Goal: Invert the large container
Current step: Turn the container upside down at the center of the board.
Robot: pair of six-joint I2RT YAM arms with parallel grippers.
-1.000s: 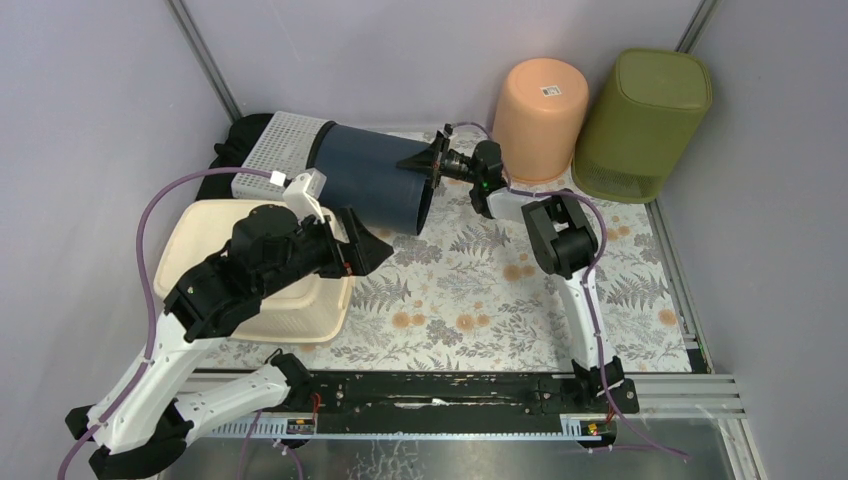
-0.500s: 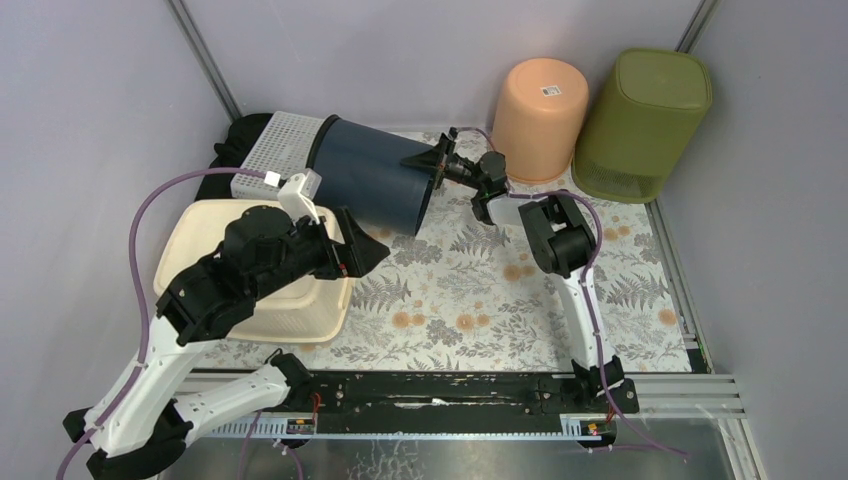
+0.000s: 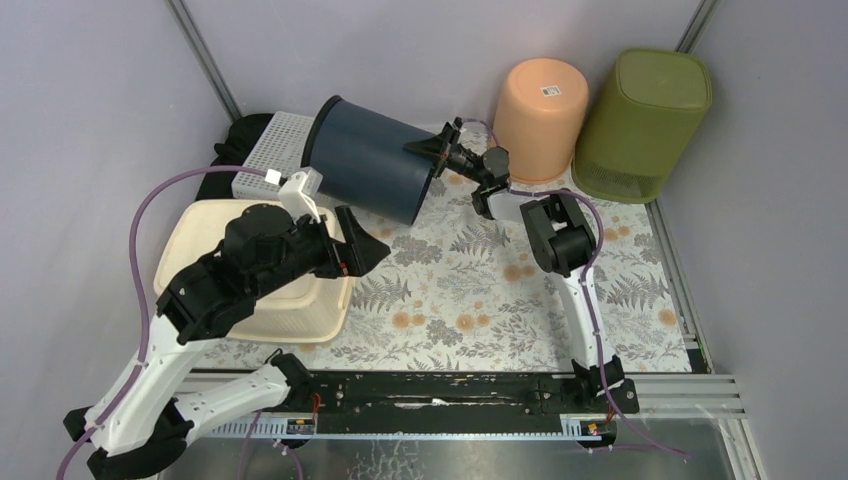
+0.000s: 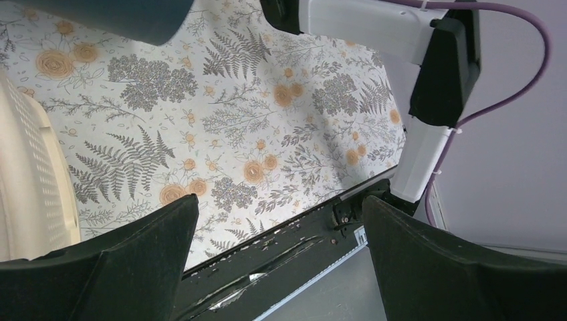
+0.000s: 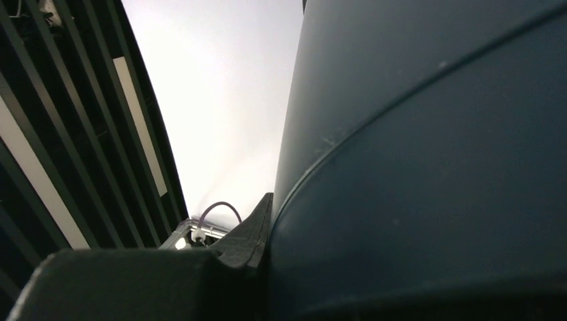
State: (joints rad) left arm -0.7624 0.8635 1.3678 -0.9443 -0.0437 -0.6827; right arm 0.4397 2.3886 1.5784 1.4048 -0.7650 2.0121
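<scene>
- The large container point(image 3: 365, 170), a dark blue bucket, is at the far left part of the table point(image 3: 470, 290). It lies tilted on its side, with its closed end raised toward the far left corner and its mouth facing the right arm.
- The right claw point(image 3: 437, 152) is narrowed onto the upper part of the container's rim. The right wrist view shows the blue wall pressed directly against one finger. A rim pinch gives the arm a lever at the edge farthest from the base, which suits rolling the body over.
- The container's left end is just beside, and possibly leaning on, the white crate point(image 3: 268, 148) to its left. Contact cannot be confirmed.
- The left claw point(image 3: 358, 243) hangs wide apart over the table with nothing between its fingers. It sits between the cream basket point(image 3: 250, 300) and the container's lower side. From there it is judged ready to steady or push the wall if the rim grip slips.
- The task is judged partly done. The container is off its base but its mouth is not yet down on the table.
- The orange bin point(image 3: 540, 105) and green bin point(image 3: 645, 120) stand inverted at the far right corner, close to the right arm's elbow. A wide swing there risks contact.
- A thin rim held by one narrow grip may twist, so the remaining rotation calls for slow motion.
</scene>
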